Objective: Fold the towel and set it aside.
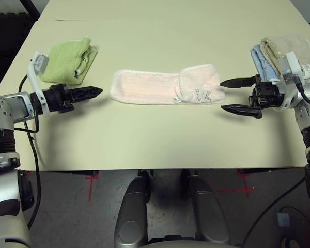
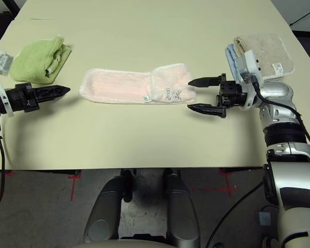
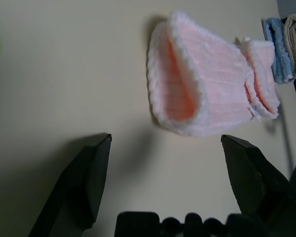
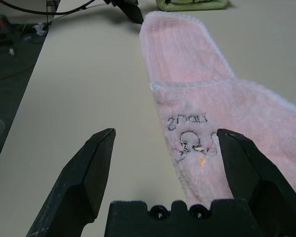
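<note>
Pink towel folded mid-bench, both hands off it

Cream bench [image 1: 160, 144] carries the pink towel [image 1: 165, 87], a folded strip at its middle. Green towel [image 1: 70, 61] near left edge, blue and beige towels [image 2: 263, 54] near right edge. Left hand [image 1: 93, 93] and right hand [image 1: 236, 95] hover just beside the strip's ends, fingers spread, empty.

This is looking like a robot lab: a plain beige table [image 1: 155, 144] is standing on a dark floor [image 1: 258, 201] with red tape marks [image 1: 91, 181] at lower left, cables [image 1: 33, 170] trailing.
</note>
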